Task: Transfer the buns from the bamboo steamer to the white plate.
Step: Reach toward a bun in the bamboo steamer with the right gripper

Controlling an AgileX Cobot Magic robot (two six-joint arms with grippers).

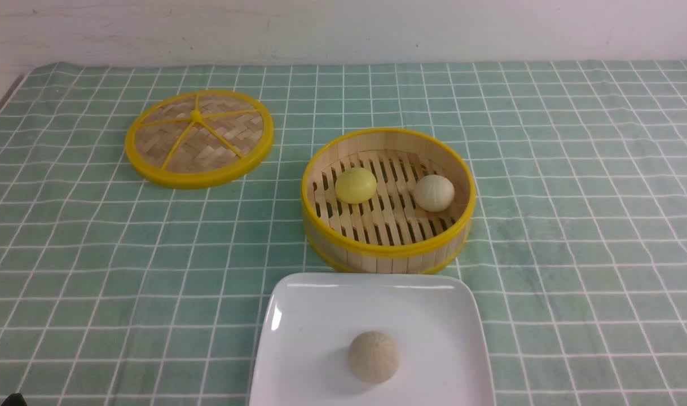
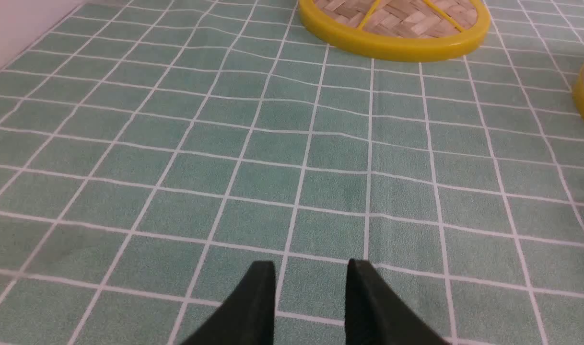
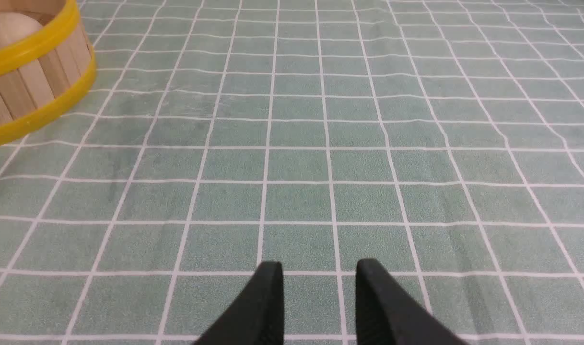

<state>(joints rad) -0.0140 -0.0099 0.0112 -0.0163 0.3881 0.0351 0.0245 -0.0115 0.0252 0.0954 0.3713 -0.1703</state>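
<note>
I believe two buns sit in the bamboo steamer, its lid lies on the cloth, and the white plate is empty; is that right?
Not quite: the front view shows one beige bun on the white plate. The yellow bun and cream-white bun do sit in the bamboo steamer, its lid on the cloth.

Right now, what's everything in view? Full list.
bamboo steamer: 1, light wood, yellow rims, mid-cloth
pale yellow bun: 1, pale yellow, in steamer, left
cream-white bun: 1, cream-white, in steamer, right
beige bun: 1, beige, on plate
white plate: 1, white, nearer than steamer
lid: 1, woven, yellow rim, flat, far left
tablecloth: 1, green, white grid, under everything
wall: 1, whitish, behind
left gripper: 1, black, open, empty, over cloth
right gripper: 1, black, open, empty, over cloth
</note>
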